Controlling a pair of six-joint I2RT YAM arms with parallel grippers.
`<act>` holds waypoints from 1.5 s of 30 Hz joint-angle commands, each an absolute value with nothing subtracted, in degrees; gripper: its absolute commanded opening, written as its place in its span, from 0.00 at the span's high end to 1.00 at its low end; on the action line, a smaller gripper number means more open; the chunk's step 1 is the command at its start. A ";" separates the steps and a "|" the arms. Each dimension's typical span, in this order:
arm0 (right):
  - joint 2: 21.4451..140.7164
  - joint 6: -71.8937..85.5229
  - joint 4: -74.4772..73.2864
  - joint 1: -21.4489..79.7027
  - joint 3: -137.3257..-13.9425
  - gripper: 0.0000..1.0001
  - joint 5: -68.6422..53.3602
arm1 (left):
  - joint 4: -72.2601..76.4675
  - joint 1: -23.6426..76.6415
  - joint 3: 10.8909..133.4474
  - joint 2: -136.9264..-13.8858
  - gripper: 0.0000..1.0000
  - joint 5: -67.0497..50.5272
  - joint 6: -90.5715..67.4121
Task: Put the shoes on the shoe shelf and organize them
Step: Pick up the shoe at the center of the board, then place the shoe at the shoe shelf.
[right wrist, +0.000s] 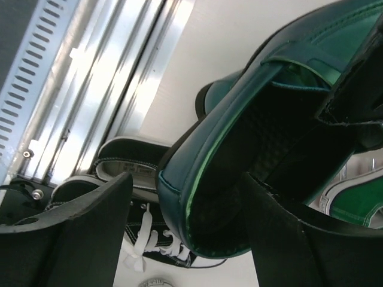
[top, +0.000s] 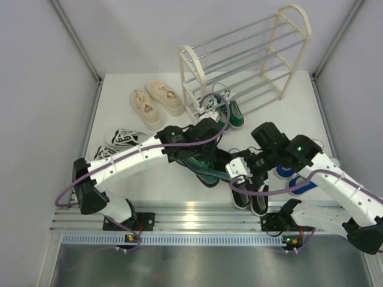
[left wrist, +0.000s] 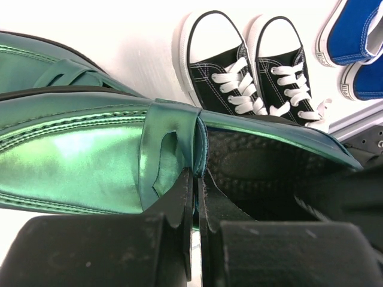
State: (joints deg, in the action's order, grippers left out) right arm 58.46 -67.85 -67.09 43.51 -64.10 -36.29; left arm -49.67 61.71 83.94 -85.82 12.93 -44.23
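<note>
**Two grippers, one green shoe**

The left gripper [left wrist: 194, 182] pinches the strap of the shiny green shoe [left wrist: 78, 155] tight and holds it up. The right gripper [right wrist: 188, 191] gapes wide around its heel, probably to help carry. The shelf [top: 297, 62] stands behind.

I can read no text in any of my views. The pale printed patch [right wrist: 122, 171] on the black white-laced canvas sneaker [right wrist: 149, 239], lower left of the right wrist view, is too blurred.
</note>
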 commanded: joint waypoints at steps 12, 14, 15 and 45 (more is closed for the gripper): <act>57.92 -65.21 -61.17 45.53 -60.99 0.89 -25.57 | -44.12 62.49 85.08 -82.10 1.00 14.59 -45.62; 58.01 -65.13 -61.78 45.53 -61.61 1.00 -25.75 | -43.16 62.49 84.20 -81.48 1.00 14.68 -45.62; 57.92 -65.21 -62.66 45.61 -62.13 1.00 -25.75 | -42.55 62.49 83.16 -80.69 1.00 14.76 -45.62; 38.41 -64.78 -81.21 19.52 -67.24 1.00 -22.07 | -29.27 62.23 59.78 -46.35 0.13 21.62 -37.35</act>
